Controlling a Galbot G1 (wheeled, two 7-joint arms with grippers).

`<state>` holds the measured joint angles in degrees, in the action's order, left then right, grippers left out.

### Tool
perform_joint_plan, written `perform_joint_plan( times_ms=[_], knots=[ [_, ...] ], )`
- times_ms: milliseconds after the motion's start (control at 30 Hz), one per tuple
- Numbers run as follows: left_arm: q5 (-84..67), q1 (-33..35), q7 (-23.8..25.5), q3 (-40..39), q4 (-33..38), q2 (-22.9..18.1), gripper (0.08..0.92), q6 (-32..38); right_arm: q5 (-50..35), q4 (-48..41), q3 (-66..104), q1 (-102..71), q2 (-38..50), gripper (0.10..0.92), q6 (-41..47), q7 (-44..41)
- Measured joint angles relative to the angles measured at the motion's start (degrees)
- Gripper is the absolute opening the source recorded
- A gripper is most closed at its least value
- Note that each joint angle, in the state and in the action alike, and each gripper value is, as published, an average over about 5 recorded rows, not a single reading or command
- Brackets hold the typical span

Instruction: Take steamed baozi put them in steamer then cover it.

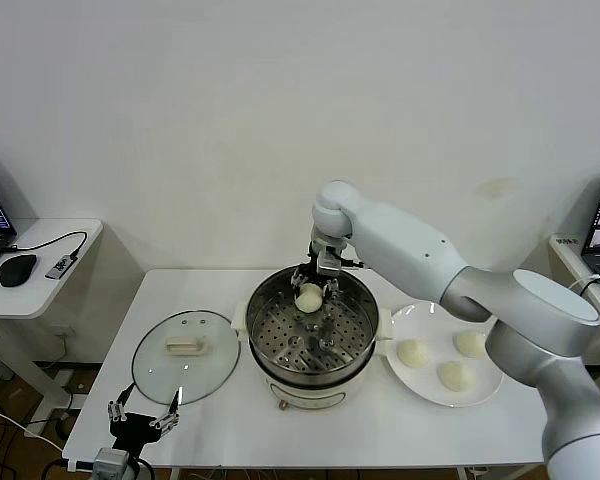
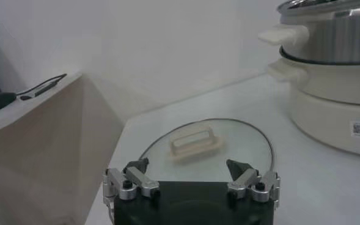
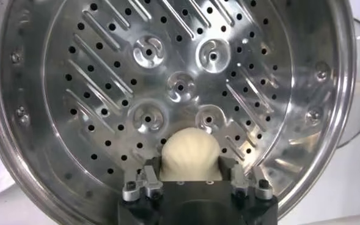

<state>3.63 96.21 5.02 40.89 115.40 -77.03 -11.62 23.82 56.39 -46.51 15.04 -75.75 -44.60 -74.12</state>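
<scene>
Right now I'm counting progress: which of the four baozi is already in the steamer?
The baozi at the steamer's far side, between the right gripper's jaws. The other three baozi sit on the white plate.

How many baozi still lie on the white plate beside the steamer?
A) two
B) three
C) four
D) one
B: the head view shows three baozi on the white plate, while a fourth bun sits inside the steamer between the fingers of the right hand.
</scene>
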Motion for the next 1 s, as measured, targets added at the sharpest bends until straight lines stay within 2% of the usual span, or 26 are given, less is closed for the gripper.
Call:
perform_joint_plan(
  times_ms=[100, 300, 633, 833, 1000],
  knots=[
    [0.1, 0.0, 0.1, 0.0, 0.2, -0.2, 0.823, -0.1, -2.9, 2.8, -0.2, 1.2, 1.9, 0.817, 3.0, -1.2],
    [0.5, 0.1, 0.4, -0.2, 0.8, -0.3, 0.823, -0.5, -10.3, 9.4, -1.1, 4.6, 8.0, 0.823, 11.8, -2.1],
    [0.1, 0.5, 0.9, -0.2, 2.8, 0.0, 0.823, -3.2, -23.2, 19.6, -3.4, 10.8, 23.4, 0.823, 35.6, -2.1],
    [-1.5, 0.2, 0.8, -0.3, 3.9, 0.1, 0.823, -4.8, -26.5, 24.9, -4.1, 11.3, 32.7, 0.823, 50.9, -2.1],
    [-2.5, 0.3, 0.4, -0.2, 4.4, 0.3, 0.823, -5.9, -26.4, 27.2, -4.0, 9.4, 37.6, 0.823, 59.5, -1.3]
  ],
)
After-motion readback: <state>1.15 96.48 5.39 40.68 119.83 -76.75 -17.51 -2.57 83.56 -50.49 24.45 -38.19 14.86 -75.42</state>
